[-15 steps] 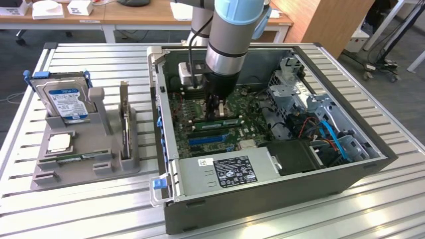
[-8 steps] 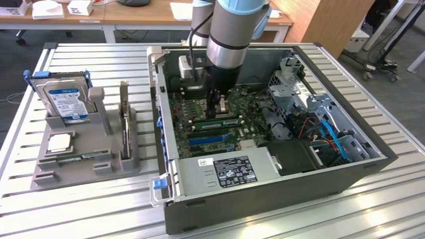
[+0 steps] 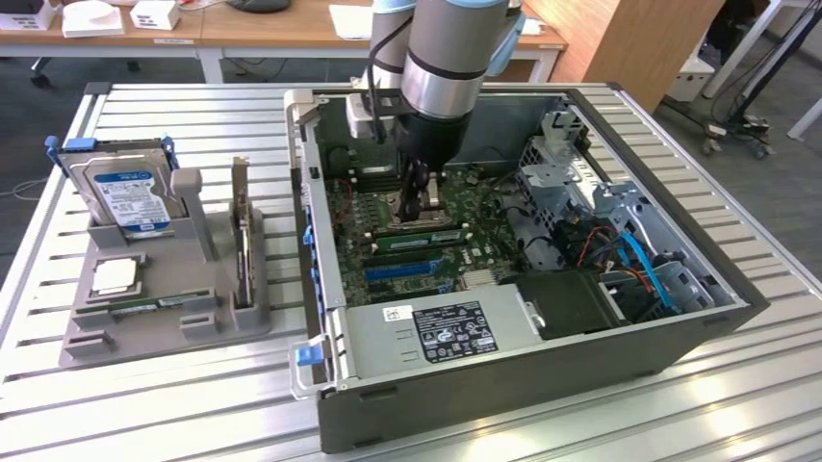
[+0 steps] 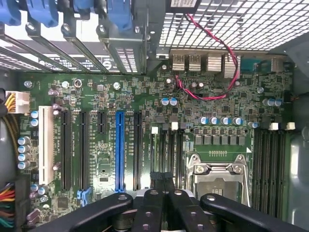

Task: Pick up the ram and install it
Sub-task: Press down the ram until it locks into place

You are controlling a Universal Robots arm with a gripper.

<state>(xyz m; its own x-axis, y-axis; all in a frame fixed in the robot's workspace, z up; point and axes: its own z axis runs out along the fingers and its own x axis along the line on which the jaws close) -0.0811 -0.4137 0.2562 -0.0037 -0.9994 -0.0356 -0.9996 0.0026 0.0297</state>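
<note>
End effector (image 4: 161, 176): two black metal fingers pressed together, closed, nothing seen clamped between them. Tips down on the green printed motherboard (image 4: 193, 96), at the black memory slots beside one square metal-framed processor socket (image 4: 217, 176).

One ram (image 3: 422, 234), a long thin green stick with dark chips and a pale label, standing on edge in a slot just in front of the fingertips in the exterior view; contact cannot be told.

Counted on the board: one blue long slot (image 4: 119, 150), one white long slot (image 4: 46, 145).

Around these, one open dark steel computer case (image 3: 514, 385).

To the exterior view's left, one grey plastic holder (image 3: 167, 322) on the ribbed aluminium worktop (image 3: 154, 404), carrying one blue-labelled silver hard drive (image 3: 129, 192) and one upright dark expansion card (image 3: 241, 231).
</note>
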